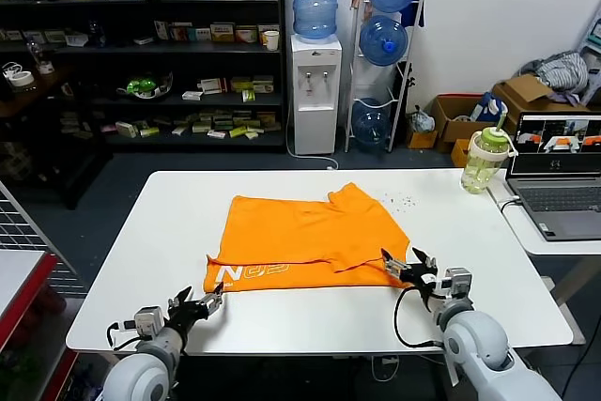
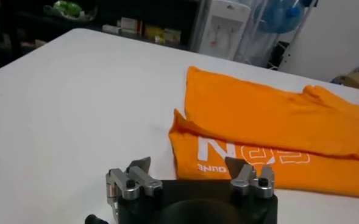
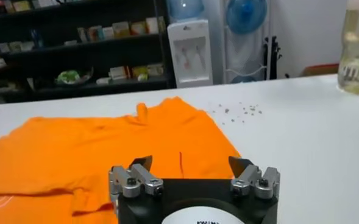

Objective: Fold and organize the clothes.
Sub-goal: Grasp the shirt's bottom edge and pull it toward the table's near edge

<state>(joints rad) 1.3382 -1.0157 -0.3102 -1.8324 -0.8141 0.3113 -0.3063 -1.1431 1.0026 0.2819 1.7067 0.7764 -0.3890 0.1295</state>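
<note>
Head view: shirt (image 1: pixel 305 237) lies flat mid-counter (image 1: pixel 113 269), partly folded, long axis running left-right across the robot's front. Near hem w/ white lettering faces the robot. Left tool (image 1: pixel 208 303) sits at the shirt's near-left corner, one fingertip over the edge, not touching. Right tool (image 1: pixel 409 266) is at the near-right corner, tips at or over the edge; can't tell if touching. Both tools stand wide open and hold nothing. Both are close to cloth. Lettering reads roughly "N" plus more glyphs, not legible from here. Bottle (image 1: pixel 485 161) and laptop (image 1: pixel 556 176) are well right of the shirt, clear of both arms.

Left wrist view: left tool (image 2: pixel 188 167) jaws spread, empty. Shirt (image 2: pixel 270 131) lies ahead and toward the right jaw side, corner between the open jaws, right finger over the cloth. White print seen reversed: big "N", then outline chars, small line under it, unreadable.

Right wrist view: right tool (image 3: pixel 190 164) open, empty. Shirt (image 3: pixel 106 152) directly ahead and off to one side; hem seems to run under the jaws. Small specks (image 3: pixel 237 110) on counter beyond the shirt. Partial label on tool body, cut off, can't read.

Judgement: next grasp likely needs each tool at its own near corner.
</note>
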